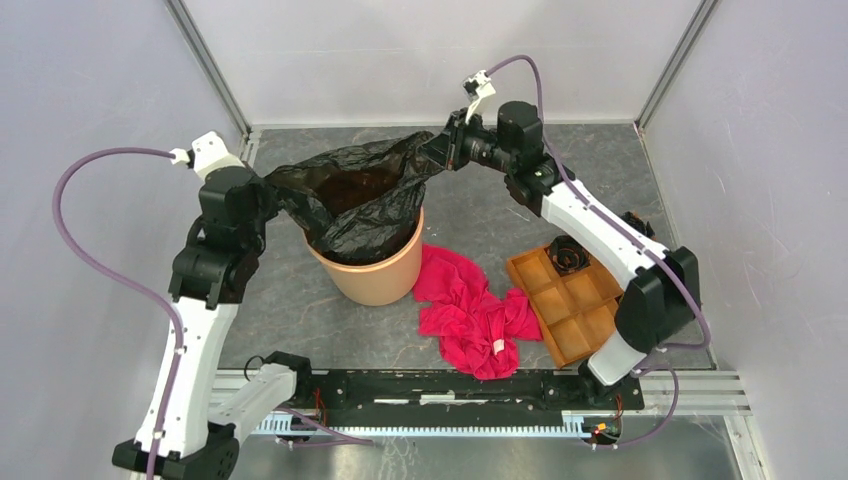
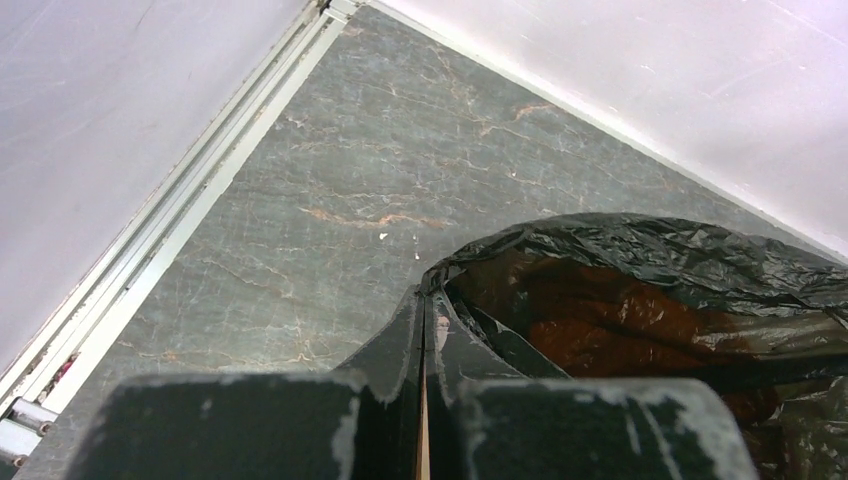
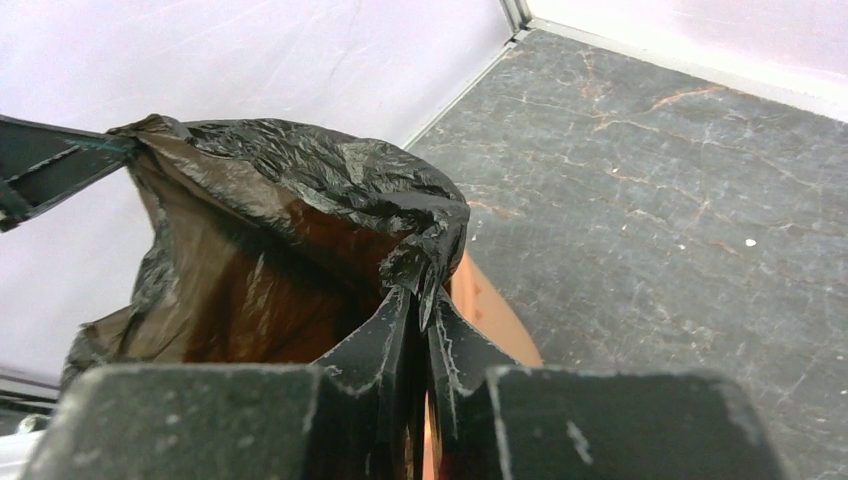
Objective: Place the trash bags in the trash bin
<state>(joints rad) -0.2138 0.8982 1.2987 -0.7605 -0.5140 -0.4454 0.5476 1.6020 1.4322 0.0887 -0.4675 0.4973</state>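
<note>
The black trash bag (image 1: pixel 360 200) hangs open with its lower part inside the round orange-tan trash bin (image 1: pixel 372 273) in the middle of the table. My left gripper (image 1: pixel 277 195) is shut on the bag's left rim and my right gripper (image 1: pixel 436 152) is shut on its right rim, stretching the mouth wide above the bin. In the left wrist view the gripper (image 2: pixel 424 297) pinches the bag's edge (image 2: pixel 640 300). In the right wrist view the gripper (image 3: pixel 418 297) pinches a bunched fold of the bag (image 3: pixel 300 210), with the bin wall (image 3: pixel 490 320) below.
A red-pink cloth (image 1: pixel 470 312) lies crumpled just right of the bin. An orange-brown compartment tray (image 1: pixel 565 305) sits further right with a small black object (image 1: pixel 568 254) in a back cell. White walls enclose the table on three sides.
</note>
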